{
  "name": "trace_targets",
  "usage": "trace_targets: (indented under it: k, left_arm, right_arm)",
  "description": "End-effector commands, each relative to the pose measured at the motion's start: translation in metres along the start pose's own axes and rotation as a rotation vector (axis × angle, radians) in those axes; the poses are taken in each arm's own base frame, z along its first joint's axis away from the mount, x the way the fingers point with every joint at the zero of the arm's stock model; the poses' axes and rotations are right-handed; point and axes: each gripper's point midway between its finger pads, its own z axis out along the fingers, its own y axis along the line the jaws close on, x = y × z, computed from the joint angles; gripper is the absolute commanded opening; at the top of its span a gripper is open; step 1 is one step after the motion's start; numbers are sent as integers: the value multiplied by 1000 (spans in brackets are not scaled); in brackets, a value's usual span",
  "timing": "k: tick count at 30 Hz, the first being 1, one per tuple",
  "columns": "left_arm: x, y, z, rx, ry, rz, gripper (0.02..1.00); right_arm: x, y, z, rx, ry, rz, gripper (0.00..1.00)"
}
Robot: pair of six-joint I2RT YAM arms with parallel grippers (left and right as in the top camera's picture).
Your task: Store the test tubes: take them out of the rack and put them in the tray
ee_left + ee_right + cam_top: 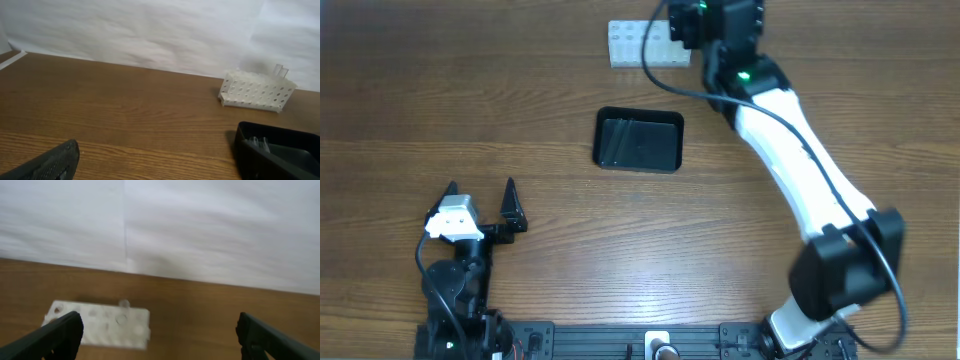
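The wooden table (pixel 440 90) spreads under everything, with a white wall behind its far edge. The right arm (pixel 800 170), the largest thing on it, stands at the near right and stretches the whole way up to the far edge. Its right gripper (pixel 682 25) hangs by the right end of the rack. In the right wrist view this gripper (pixel 159 327) has its two fingers (pixel 55 337) spread wide apart, with part of the rack and bare wood showing between them and nothing held. The rack lies a little ahead of them and is not touched. The left arm (pixel 460 280) is folded up at the near left, well apart from tray and rack. Its left gripper (pixel 480 192) points up the table with its fingers parted in a wide V, and it grips nothing. The black tray (pixel 605 150) sits near the middle of the table, between the two arms and just on the near side of the rack. The white rack (pixel 640 45), a block dotted with holes, stands at the far edge. From the left wrist view a clear tube (pixel 281 71) stands upright at one end of the rack (pixel 255 91). Its round rim also shows in the right wrist view (pixel 123 303). At least one more clear tube (pixel 260 144) lies flat in the tray (pixel 250 160).
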Motion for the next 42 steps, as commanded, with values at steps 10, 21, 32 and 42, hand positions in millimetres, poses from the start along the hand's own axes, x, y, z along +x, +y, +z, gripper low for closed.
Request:
trace_targets:
  k: [10, 21, 32, 42]
  left_arm:
    - [2, 0, 0, 2, 3, 15, 998]
    - [2, 0, 0, 2, 3, 15, 998]
    - [2, 0, 0, 2, 3, 15, 998]
    - [2, 0, 0, 2, 3, 15, 998]
  right_arm:
    - [44, 30, 89, 143, 32, 123, 871]
    - [88, 42, 112, 145, 106, 106, 829]
    - [106, 48, 119, 144, 134, 90, 768]
    - [113, 54, 124, 115, 146, 89, 748]
